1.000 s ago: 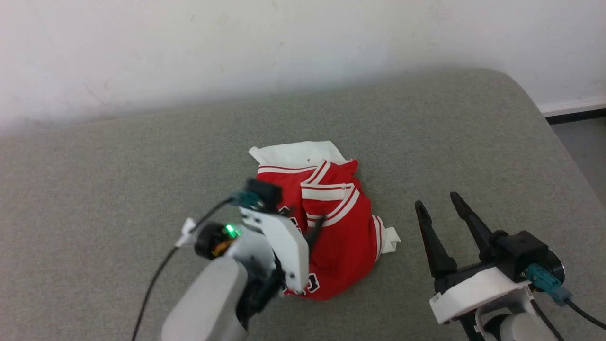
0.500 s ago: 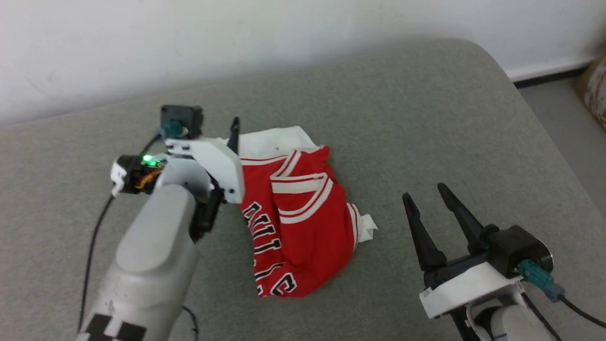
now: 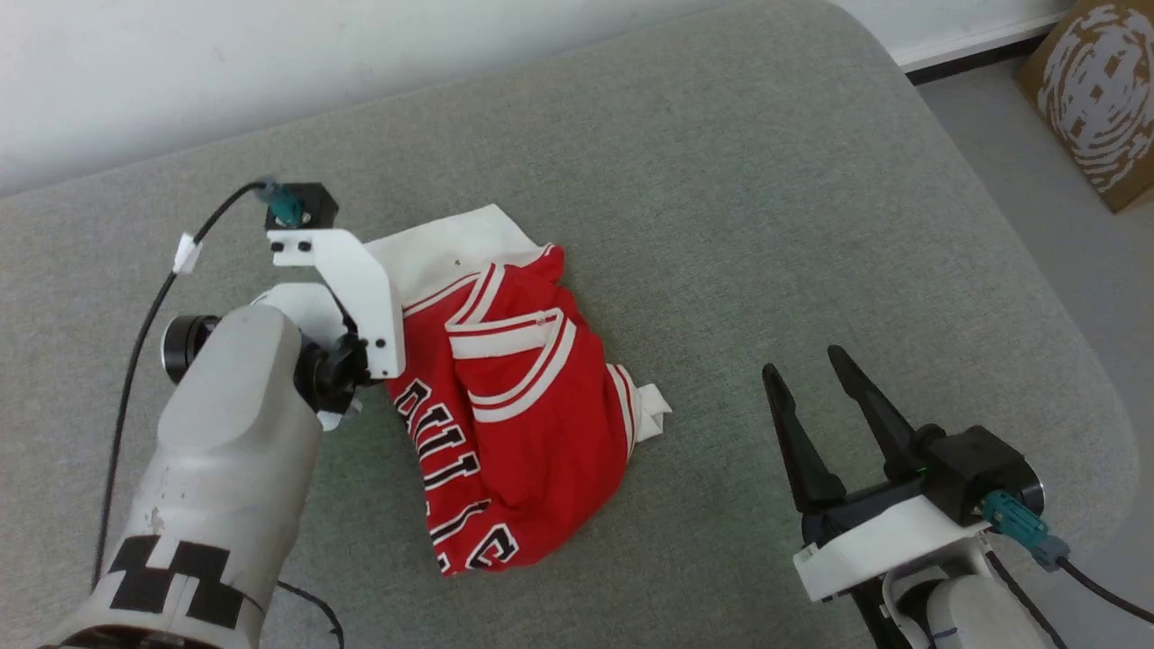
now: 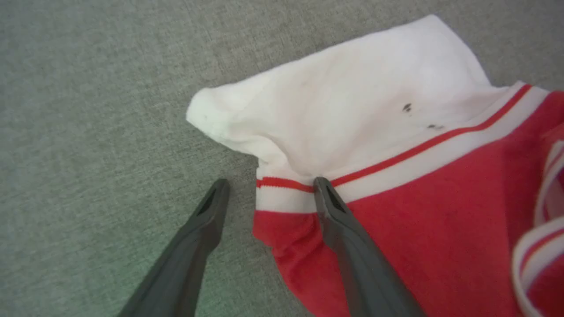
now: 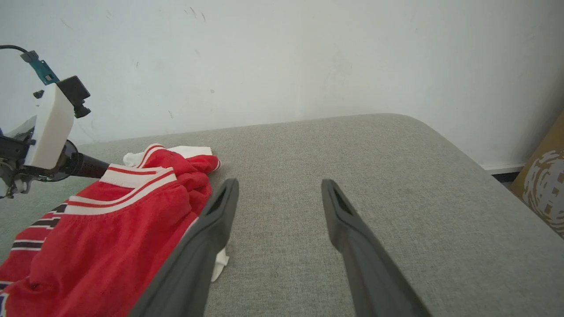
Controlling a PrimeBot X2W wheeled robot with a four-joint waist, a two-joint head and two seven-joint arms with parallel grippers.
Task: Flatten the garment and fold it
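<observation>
The red garment (image 3: 532, 424) lies crumpled in the middle of the grey padded surface (image 3: 721, 225), black lettering on its near left and a white sleeve (image 3: 442, 248) at the back. My left arm (image 3: 234, 415) reaches its back left edge. In the left wrist view my left gripper (image 4: 271, 191) is open astride the sleeve's red-white trim (image 4: 282, 185), one finger (image 4: 339, 220) over red cloth, the other over bare surface. To the garment's right, my right gripper (image 3: 804, 365) hovers open and empty, also visible in the right wrist view (image 5: 280, 184), the garment (image 5: 110, 224) at its left.
A white wall (image 3: 270, 54) runs behind the surface. The surface's rounded right edge (image 3: 1073, 333) drops to a grey floor, where a brown cardboard box (image 3: 1095, 99) with a white pattern stands.
The head camera has shifted, sliding the scene left and up. My left arm has moved off the garment's middle to its back left sleeve edge, uncovering the lettering. The right gripper has moved slightly and sunk a little.
</observation>
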